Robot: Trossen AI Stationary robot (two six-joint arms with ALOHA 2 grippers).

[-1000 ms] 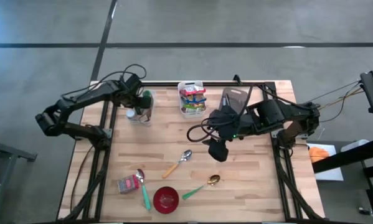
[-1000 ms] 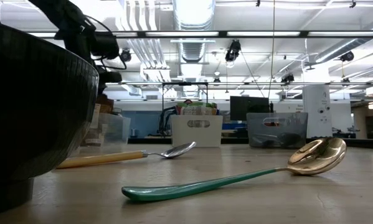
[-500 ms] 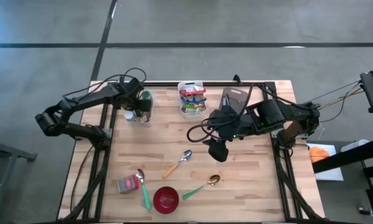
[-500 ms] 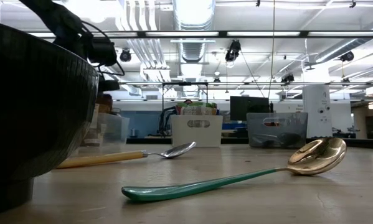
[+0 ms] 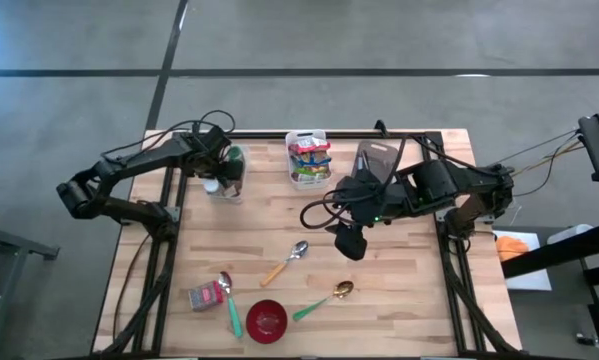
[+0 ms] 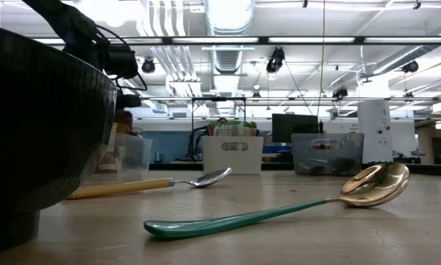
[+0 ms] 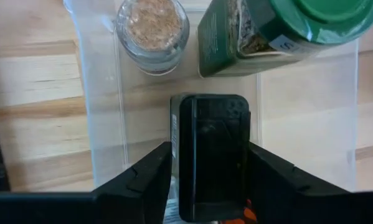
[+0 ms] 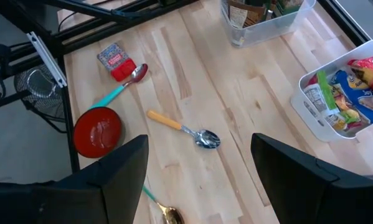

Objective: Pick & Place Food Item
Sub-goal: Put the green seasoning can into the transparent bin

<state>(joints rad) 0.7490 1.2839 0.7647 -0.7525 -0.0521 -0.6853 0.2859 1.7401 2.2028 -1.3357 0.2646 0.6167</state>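
A clear bin [image 5: 224,180] stands at the table's far left. In the left wrist view it holds a glass jar of tan powder [image 7: 152,28], a green-lidded jar [image 7: 267,31] and a black-capped bottle [image 7: 212,155] standing upright on the bin's floor [image 7: 298,124]. My left gripper [image 7: 208,149] points down into the bin, one finger on each side of that bottle's cap. My right gripper [image 8: 198,186] hangs open and high over the table's middle [image 5: 351,243], with nothing between its fingers. My left gripper comes from above, its fingers [image 7: 156,168] close against the two opposite sides of the black cap [image 7: 192,124]. I cannot tell whether they touch it. The bottle stands on the bin's floor.
A white basket of snack packs [image 5: 308,158] and a dark-tinted bin [image 5: 376,160] stand at the far middle. Nearer lie a wooden-handled spoon [image 5: 287,262], a gold spoon with a teal handle [image 5: 324,298], a red bowl [image 5: 267,320], a red packet [image 5: 205,296] and another teal-handled spoon [image 5: 229,302].
My left gripper has sunk a little into the clear bin, then kept still. My right arm has not moved.
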